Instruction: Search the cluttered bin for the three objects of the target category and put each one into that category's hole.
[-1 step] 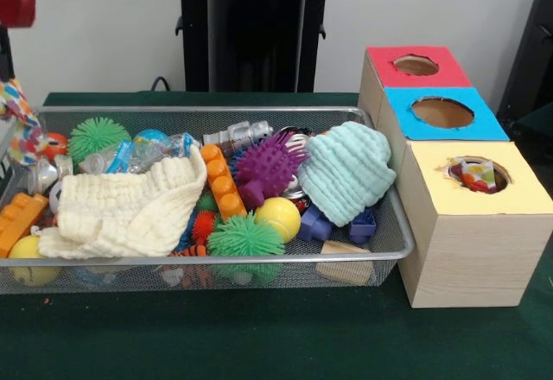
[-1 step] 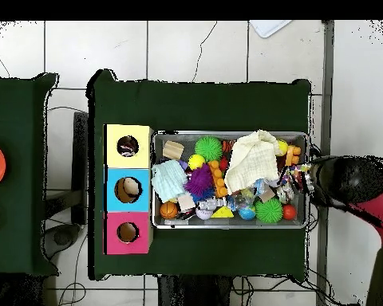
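The end effector (image 2: 305,169) hangs over the end of the wire bin (image 1: 393,240) farthest from the box, gripping a multicolored cloth (image 1: 19,117). Well away from it, the yellow hole (image 1: 473,174) already shows something colorful inside, so I'd guess some sorting is done; red hole (image 1: 416,65) looks empty and blue hole (image 1: 441,111) has something pale inside.

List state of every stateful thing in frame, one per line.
Mesh bin: full, cluttered.
Cream cloth: crumpled, draped over toys.
Mint cloth: bunched at the bin's box end.
Yellow hole: holds colourful items.
Blue hole: something pale inside.
Red hole: contents unclear.
Pincer: at bin's end, closed on a multicolored cloth.
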